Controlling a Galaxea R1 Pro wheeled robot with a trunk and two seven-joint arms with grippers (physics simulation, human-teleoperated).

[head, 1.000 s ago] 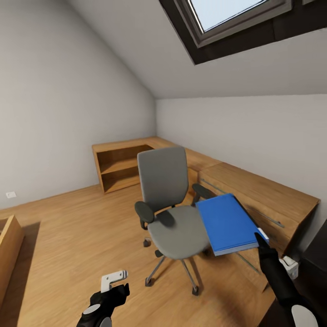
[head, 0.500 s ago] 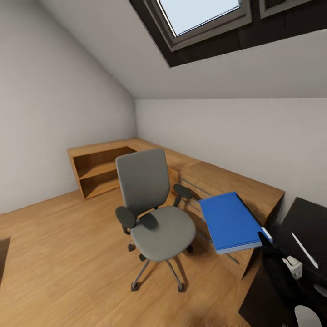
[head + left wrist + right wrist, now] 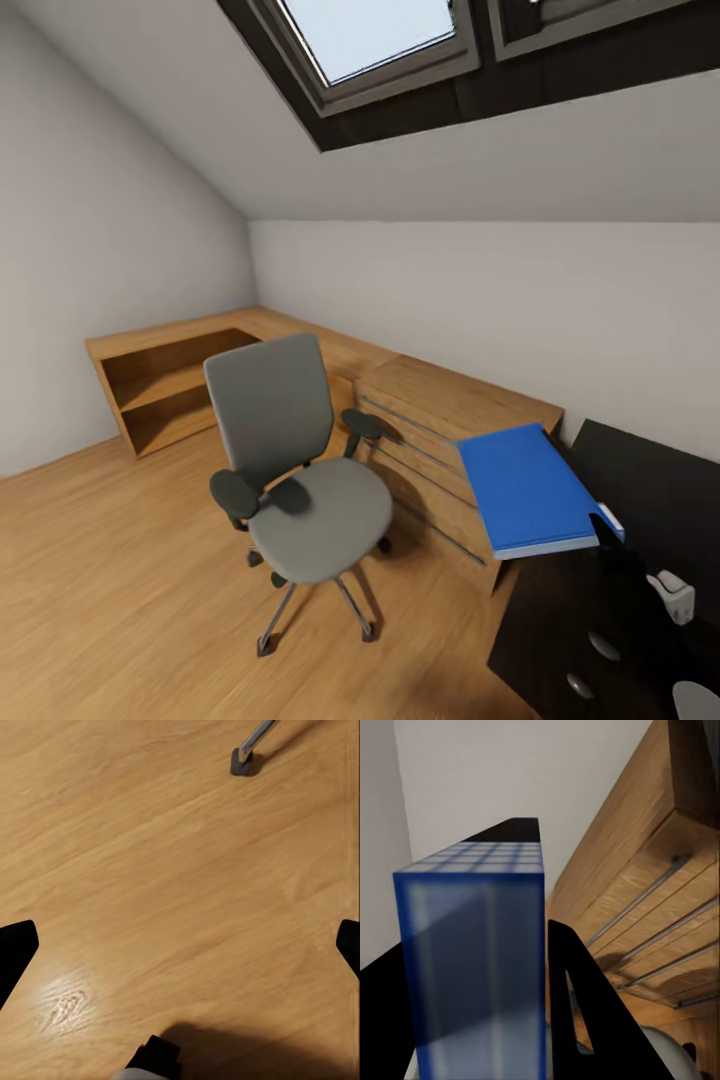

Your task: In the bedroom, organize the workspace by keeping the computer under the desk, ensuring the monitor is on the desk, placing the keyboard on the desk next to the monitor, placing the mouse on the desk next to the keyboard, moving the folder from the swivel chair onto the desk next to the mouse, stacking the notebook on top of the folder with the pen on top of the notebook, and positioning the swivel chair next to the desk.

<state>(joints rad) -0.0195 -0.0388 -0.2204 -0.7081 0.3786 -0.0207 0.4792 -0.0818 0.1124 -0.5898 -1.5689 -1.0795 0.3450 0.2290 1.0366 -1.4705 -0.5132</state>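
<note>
Here the right gripper [image 3: 547, 967] clamps the folder [image 3: 527, 487], left gripper [image 3: 180, 952] wide.

Blue folder [image 3: 528, 488] aloft; swivel chair [image 3: 295, 480] empty

Swivel chair [image 3: 300, 480] on wood floor [image 3: 110, 580]

No readable text, labels or numbers anywhere.
</note>
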